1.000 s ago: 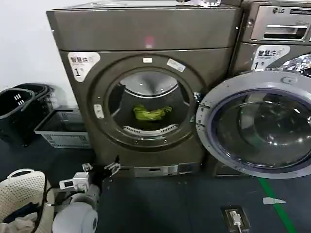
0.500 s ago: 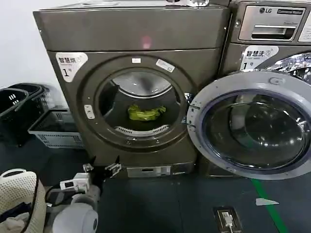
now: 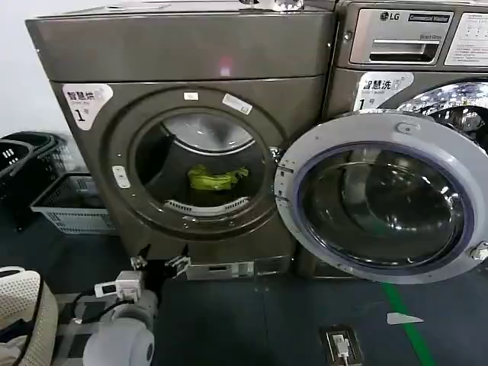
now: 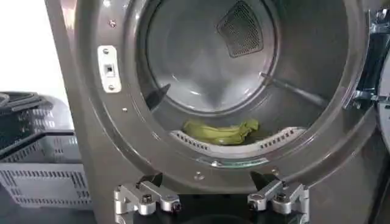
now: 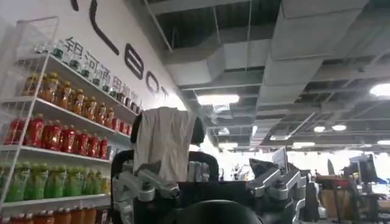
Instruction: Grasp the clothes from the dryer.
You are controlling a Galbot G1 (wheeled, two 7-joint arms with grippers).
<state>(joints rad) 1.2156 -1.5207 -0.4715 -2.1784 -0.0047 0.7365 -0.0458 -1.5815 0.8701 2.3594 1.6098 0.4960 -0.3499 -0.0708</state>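
A: Item one, the clothes. Location?

B: Low in the drum of the dryer, at the bottom of the round mouth, just behind the perforated lip. Left gripper hangs in front of the machine's base, below the mouth and well apart from the bundle, fingers spread wide, holding nothing.

A: Right gripper?

B: Raised toward a ceiling and a shelf of bottles, fingers parted, empty.

A: Surroundings?

B: Open door swung to the right across the LG machine. Grey crate and black basket on the floor to the left. Nothing between gripper and mouth.

A: Lie of the bundle?

B: Long axis across the drum, side to side, crumpled
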